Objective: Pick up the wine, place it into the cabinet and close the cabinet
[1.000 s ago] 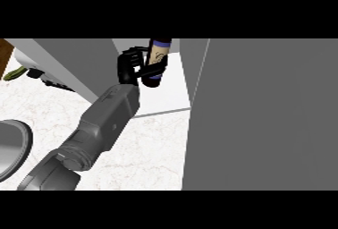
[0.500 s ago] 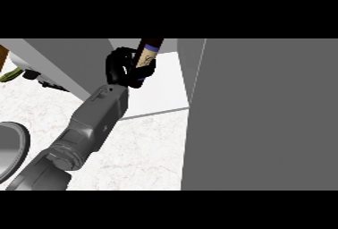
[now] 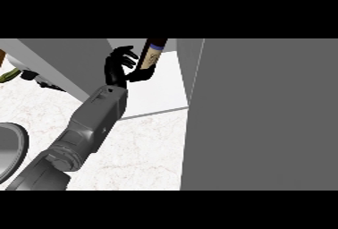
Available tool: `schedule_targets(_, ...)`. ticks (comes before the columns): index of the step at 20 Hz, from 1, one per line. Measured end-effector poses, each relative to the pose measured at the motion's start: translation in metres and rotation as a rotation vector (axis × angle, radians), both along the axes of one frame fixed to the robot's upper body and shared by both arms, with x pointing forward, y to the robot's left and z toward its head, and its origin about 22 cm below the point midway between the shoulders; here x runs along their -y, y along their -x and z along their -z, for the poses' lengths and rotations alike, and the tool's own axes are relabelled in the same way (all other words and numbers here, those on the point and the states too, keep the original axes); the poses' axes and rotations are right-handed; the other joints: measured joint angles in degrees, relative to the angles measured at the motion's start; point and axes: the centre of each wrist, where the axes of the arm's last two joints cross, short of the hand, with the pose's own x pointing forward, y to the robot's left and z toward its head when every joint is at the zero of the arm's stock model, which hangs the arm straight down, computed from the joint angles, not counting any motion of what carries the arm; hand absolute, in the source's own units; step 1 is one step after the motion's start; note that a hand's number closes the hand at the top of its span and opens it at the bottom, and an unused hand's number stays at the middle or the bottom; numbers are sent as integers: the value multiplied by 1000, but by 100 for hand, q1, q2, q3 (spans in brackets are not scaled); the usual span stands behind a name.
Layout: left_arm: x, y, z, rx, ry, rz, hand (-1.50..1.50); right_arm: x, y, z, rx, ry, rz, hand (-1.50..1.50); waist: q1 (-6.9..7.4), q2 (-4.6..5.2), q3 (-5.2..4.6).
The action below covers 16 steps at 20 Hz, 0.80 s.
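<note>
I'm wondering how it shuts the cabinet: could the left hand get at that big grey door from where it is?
Probably yes. The left hand is inside the cabinet beside the bottle, fingers spread. The door stands just to its right, with nothing between them.

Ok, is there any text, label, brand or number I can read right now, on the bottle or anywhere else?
None can be read.
Wine bottle: a beige label and a blue band near its top show, but no lettering can be made out.
Cabinet door: plain grey, no markings.
Left hand, beside the bottle: black, no markings visible.
</note>
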Motion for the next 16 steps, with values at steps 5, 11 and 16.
schedule_targets(5, -1, 0, 0, -19, 33, 5, -150, 0, 0, 0, 1, 3, -4, -150, -5, -6, -5)
schedule_targets(11, -1, 0, -1, -34, 61, 17, -150, 0, 0, 0, 3, 3, -5, -150, 3, -4, -12)
schedule_targets(16, 2, -1, -2, -15, 53, 59, -150, 1, 0, 1, 3, 9, 0, -150, 37, 3, -36)
